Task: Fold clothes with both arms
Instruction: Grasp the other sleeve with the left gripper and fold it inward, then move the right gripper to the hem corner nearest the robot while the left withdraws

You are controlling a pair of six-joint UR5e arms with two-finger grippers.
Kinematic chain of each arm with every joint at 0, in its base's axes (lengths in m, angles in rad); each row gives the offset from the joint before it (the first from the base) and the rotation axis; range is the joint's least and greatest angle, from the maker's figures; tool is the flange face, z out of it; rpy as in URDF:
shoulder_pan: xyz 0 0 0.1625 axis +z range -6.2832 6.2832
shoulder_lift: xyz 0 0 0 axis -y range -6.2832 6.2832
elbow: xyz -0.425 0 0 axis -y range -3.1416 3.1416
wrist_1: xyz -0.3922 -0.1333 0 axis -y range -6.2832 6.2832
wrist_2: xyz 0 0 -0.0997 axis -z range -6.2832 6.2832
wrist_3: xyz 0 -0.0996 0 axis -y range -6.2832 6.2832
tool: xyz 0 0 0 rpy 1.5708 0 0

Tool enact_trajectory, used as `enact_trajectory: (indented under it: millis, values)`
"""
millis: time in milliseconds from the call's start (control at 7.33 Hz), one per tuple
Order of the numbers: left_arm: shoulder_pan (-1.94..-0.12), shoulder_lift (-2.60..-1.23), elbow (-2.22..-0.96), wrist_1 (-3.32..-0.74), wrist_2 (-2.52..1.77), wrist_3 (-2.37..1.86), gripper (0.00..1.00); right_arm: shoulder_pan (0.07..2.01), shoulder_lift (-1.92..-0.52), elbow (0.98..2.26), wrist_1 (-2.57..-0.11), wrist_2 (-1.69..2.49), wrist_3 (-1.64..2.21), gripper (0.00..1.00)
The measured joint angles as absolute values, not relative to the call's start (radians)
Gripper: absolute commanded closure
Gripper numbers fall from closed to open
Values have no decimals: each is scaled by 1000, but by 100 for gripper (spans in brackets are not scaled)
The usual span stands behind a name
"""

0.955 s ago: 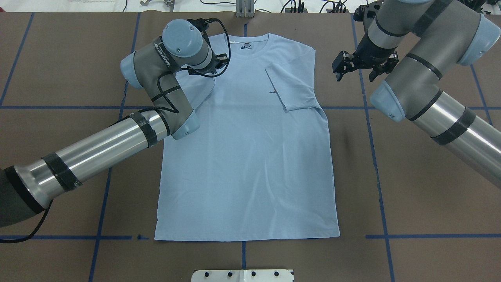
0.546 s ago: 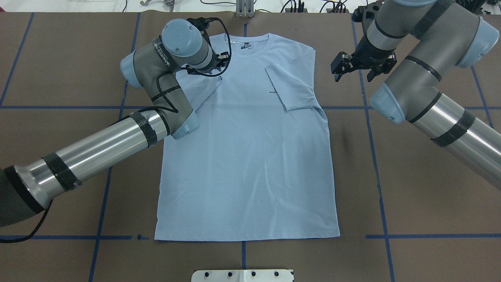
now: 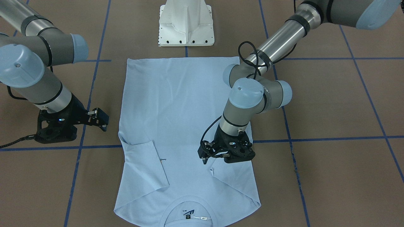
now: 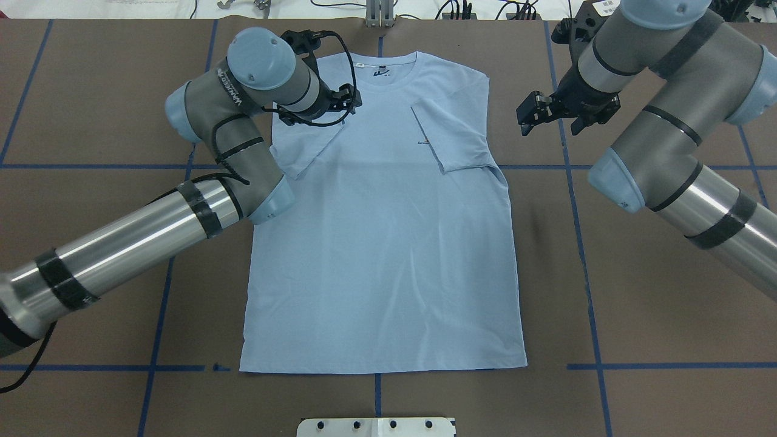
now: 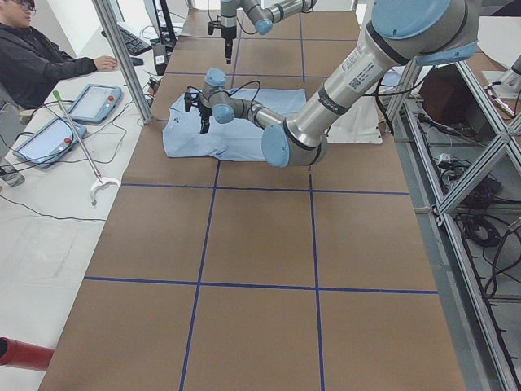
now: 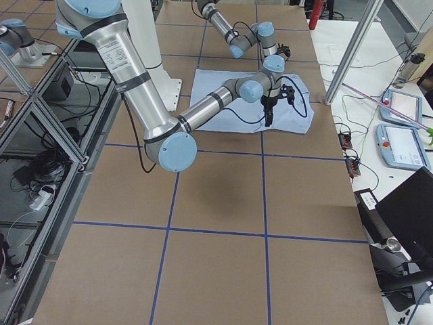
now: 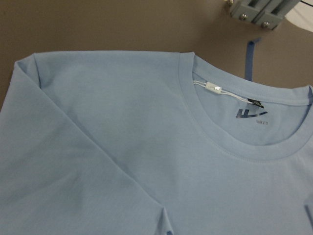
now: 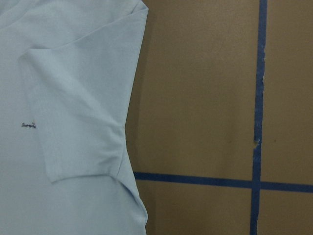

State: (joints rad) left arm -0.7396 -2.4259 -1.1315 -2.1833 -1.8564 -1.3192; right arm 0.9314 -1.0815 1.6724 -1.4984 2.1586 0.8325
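Note:
The light blue T-shirt lies flat on the brown table, collar at the far side. Both sleeves are folded in over the chest: the left sleeve and the right sleeve, which covers part of the small chest print. My left gripper hovers just above the left sleeve's tip, open and empty; it also shows in the front-facing view. My right gripper is open and empty over bare table beside the shirt's right shoulder. The left wrist view shows the collar and label.
The white pedestal base stands at the near table edge behind the shirt's hem. Blue tape lines cross the table. An operator sits by tablets beyond the far edge. Metal fixtures and cables line that edge.
The left sleeve has settled flat on the chest and the left gripper is off it; the left arm's elbow has swung left. The right gripper has barely shifted.

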Motion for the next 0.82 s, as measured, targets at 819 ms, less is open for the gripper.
enact_trajectory:
  millis: [819]
  values:
    - [-666,-1912,-1884,-1963,-1851,-1268,0,655,-1565,2131,-1341,1975,1130,0]
